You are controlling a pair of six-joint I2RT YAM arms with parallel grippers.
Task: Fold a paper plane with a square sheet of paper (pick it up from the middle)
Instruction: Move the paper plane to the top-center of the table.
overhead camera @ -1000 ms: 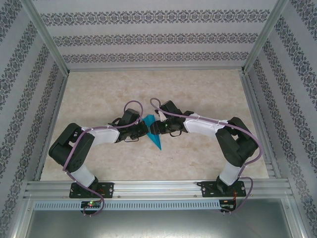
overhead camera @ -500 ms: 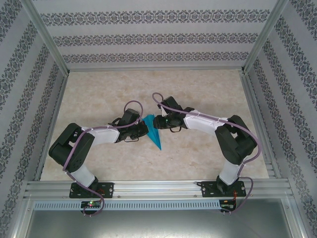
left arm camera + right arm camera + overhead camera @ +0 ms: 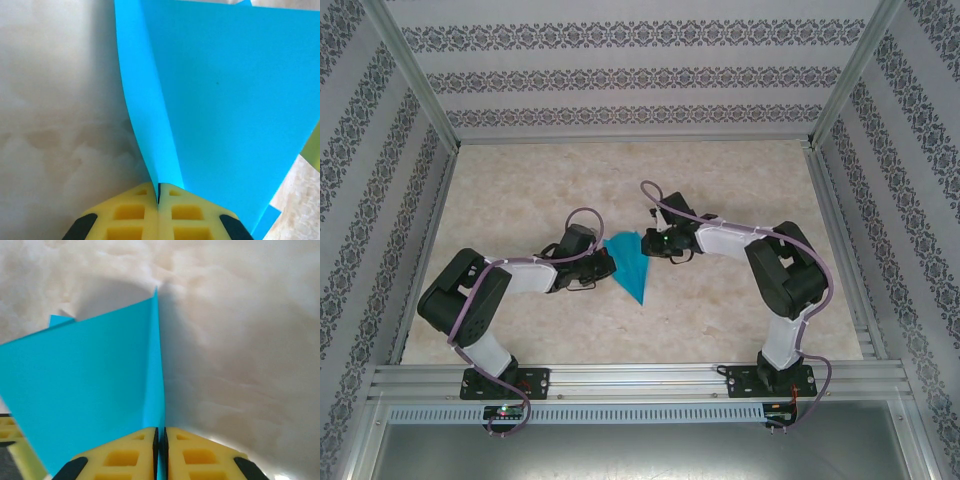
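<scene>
Top external view has the left gripper (image 3: 604,263) pinched onto one side of the paper plane (image 3: 631,270) and the right gripper closing on the opposite side, probably to spread its wings.

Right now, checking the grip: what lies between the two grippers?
The folded blue paper spans that gap, pinched by the left gripper, with the right gripper closing on it; the top view shows it.

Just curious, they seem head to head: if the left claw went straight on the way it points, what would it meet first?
The paper plane the left gripper pinches; past it, probably the right gripper, though depth is unclear.
</scene>
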